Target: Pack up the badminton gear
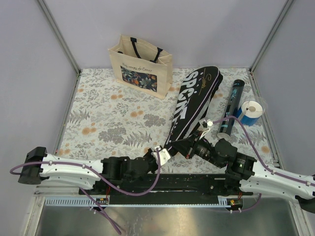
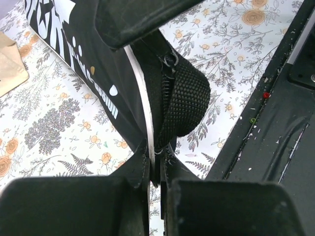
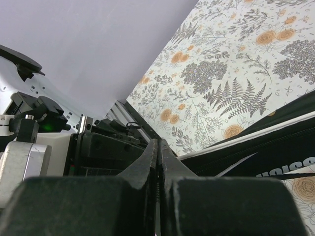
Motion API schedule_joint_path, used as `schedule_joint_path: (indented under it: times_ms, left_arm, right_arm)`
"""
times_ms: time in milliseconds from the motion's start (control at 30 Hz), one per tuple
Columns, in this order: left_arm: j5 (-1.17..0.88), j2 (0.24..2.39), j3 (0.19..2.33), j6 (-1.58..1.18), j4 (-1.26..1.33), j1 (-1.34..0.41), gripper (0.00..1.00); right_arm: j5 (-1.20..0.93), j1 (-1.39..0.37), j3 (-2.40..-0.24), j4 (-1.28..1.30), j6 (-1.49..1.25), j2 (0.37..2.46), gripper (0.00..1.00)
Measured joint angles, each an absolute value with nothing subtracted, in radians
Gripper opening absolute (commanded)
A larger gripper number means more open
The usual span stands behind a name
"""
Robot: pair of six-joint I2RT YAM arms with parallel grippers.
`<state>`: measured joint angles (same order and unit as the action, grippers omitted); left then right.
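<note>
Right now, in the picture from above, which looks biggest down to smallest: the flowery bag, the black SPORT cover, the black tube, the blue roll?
1. SPORT cover and flowery bag: too close to rank. The cover is longer and the bag is wider.
2. Black tube.
3. Blue roll.

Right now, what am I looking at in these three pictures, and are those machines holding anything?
They are two robot arms bolted side by side, the left arm and the right arm. The wide picture is from a camera above and behind them; the other two come from cameras on each wrist. On the flowered table are a black racket cover lettered SPORT, a black tube, a blue-and-white roll and a standing tote bag. The left gripper pinches the cover's edge. The right gripper is shut beside the cover; I cannot see anything in it.
</note>
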<state>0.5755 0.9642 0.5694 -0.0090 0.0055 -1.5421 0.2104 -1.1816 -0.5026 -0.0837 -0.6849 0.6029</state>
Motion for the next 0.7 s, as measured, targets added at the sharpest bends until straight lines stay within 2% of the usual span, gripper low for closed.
schedule_joint_path:
  times_ms: [333, 567, 600, 667, 700]
  left_arm:
    - [0.591, 0.966, 0.583, 0.038, -0.009, -1.544, 0.0]
    - [0.595, 0.971, 0.595, 0.043, -0.037, -1.538, 0.0]
    - [0.595, 0.97, 0.595, 0.042, -0.044, -1.536, 0.0]
    - [0.598, 0.968, 0.595, 0.04, -0.056, -1.536, 0.0]
    - [0.598, 0.968, 0.595, 0.038, -0.056, -1.534, 0.0]
  right_arm:
    - [0.12, -1.179, -0.498, -0.176, -0.765, 0.701, 0.0]
    - [0.133, -1.217, -0.497, -0.271, -0.771, 0.788, 0.0]
    - [0.142, -1.227, -0.497, -0.282, -0.77, 0.801, 0.02]
    - [0.165, -1.237, -0.495, -0.287, -0.769, 0.809, 0.25]
    - [0.181, -1.241, -0.493, -0.286, -0.769, 0.803, 0.33]
